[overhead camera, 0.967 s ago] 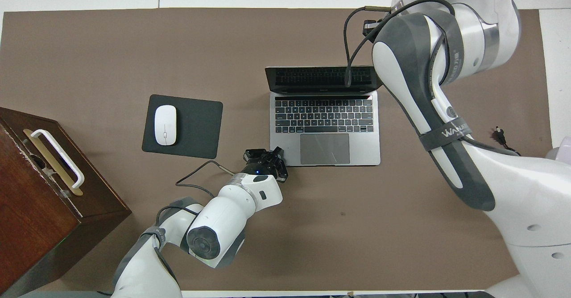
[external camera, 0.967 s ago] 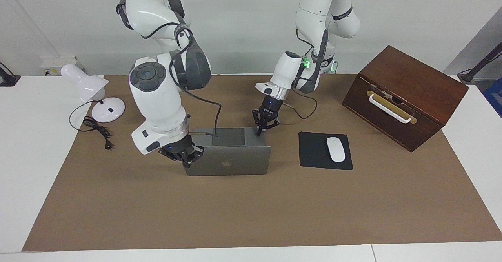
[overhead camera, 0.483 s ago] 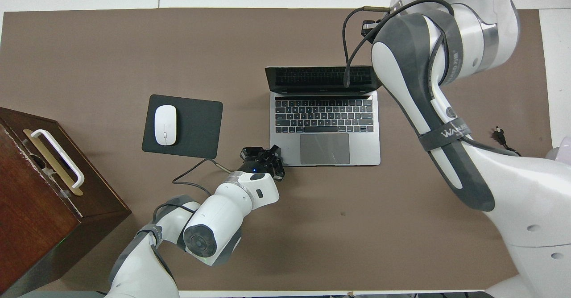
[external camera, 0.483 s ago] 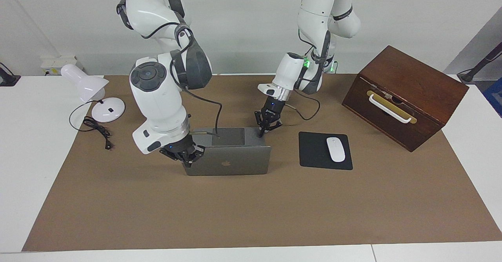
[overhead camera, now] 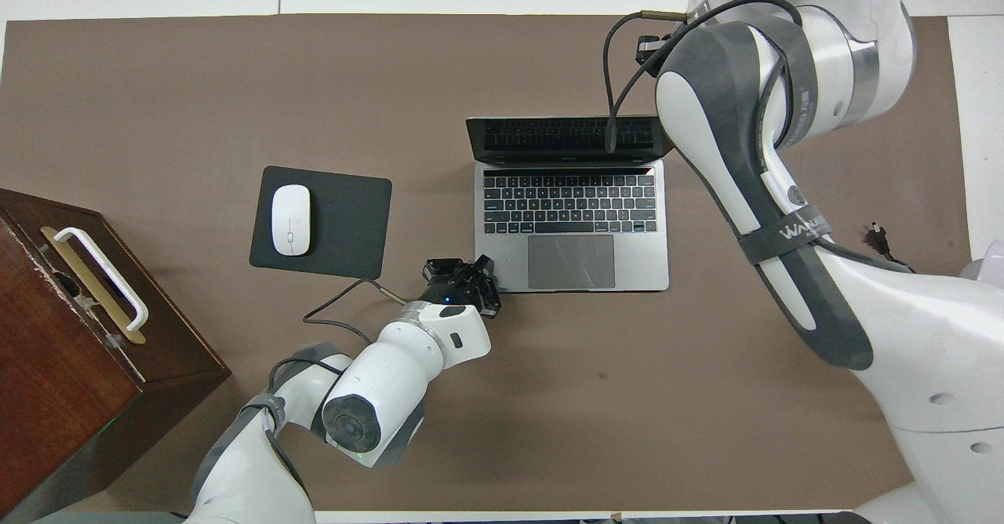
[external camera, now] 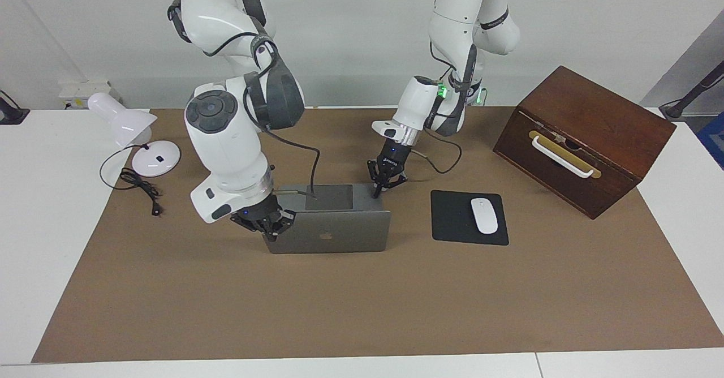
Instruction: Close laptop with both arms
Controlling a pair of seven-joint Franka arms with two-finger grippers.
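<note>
The laptop (external camera: 339, 231) stands open on the brown mat, its lid with the apple logo raised and its keyboard deck (overhead camera: 571, 226) toward the robots. My right gripper (external camera: 270, 226) is at the lid's side edge toward the right arm's end; in the overhead view the right arm hides it. My left gripper (external camera: 375, 192) points down with its fingers together at the deck's corner nearest the robots, toward the left arm's end. It also shows in the overhead view (overhead camera: 464, 271), beside that corner.
A black mouse pad (external camera: 452, 219) with a white mouse (external camera: 484, 215) lies beside the laptop toward the left arm's end. A brown wooden box (external camera: 582, 140) with a white handle stands past it. A white lamp (external camera: 136, 134) and its cord sit at the right arm's end.
My left gripper has barely moved at the deck's corner. The lid and the right gripper look unchanged.
</note>
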